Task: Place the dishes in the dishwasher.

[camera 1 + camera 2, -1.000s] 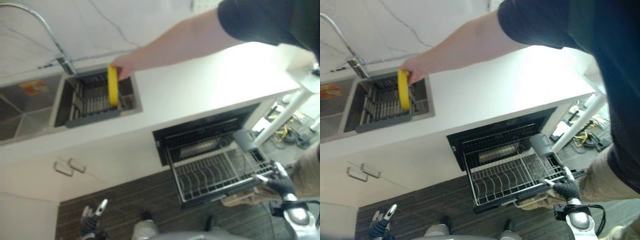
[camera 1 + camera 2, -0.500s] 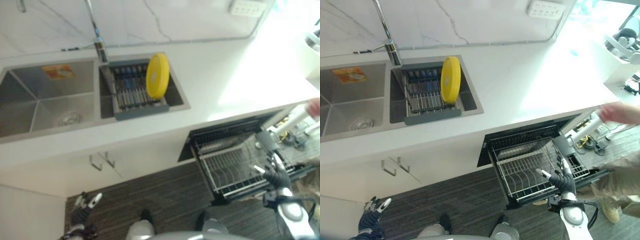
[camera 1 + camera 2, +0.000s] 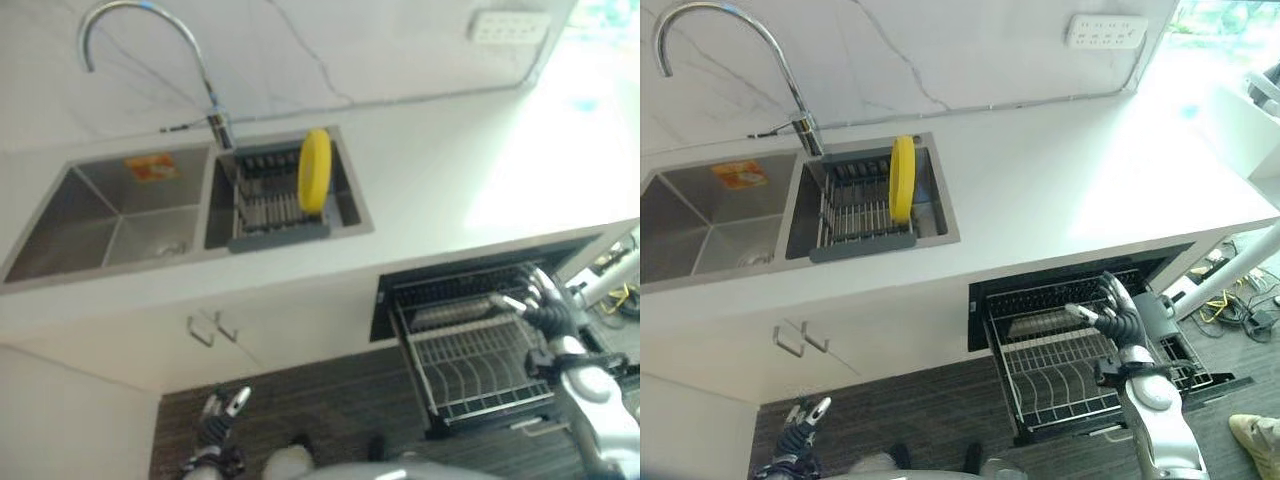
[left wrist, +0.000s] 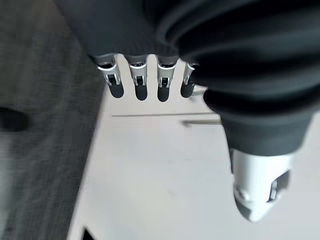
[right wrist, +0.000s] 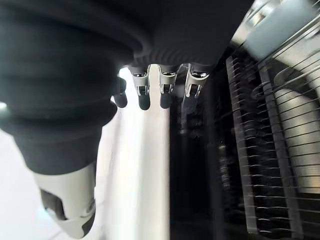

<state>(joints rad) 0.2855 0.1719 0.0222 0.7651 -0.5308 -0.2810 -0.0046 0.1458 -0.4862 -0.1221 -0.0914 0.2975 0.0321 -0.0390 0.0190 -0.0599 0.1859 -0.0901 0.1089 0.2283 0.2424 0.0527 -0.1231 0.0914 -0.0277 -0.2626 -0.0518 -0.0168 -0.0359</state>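
Yellow plate (image 3: pixel 902 178): found standing on edge in the grey drying rack (image 3: pixel 855 212), which is set in the right basin of the sink (image 3: pixel 700 225), beside the base of the tap (image 3: pixel 800 128). No dish is seen in the dishwasher's wire rack (image 3: pixel 1070 375), which is drawn out below the counter (image 3: pixel 1070 195); the task is therefore judged not yet begun, with pick-up, carry and placing all outstanding.

The right hand (image 3: pixel 1114 315) is held over the rear of the wire rack, fingers extended and loosely spread, holding nothing. The left hand (image 3: pixel 222 410) hangs low above the dark floor (image 3: pixel 320 400), in front of the white cabinet doors (image 3: pixel 840 330), fingers relaxed, also holding nothing.

Clearance: the counter top between sink and dishwasher is bare. The plate is well apart from both hands. The counter's front edge overhangs the dishwasher opening, and the tap's arch stands just beside the drying rack; both are judged obstacles to a lift and a descent into the wire rack.
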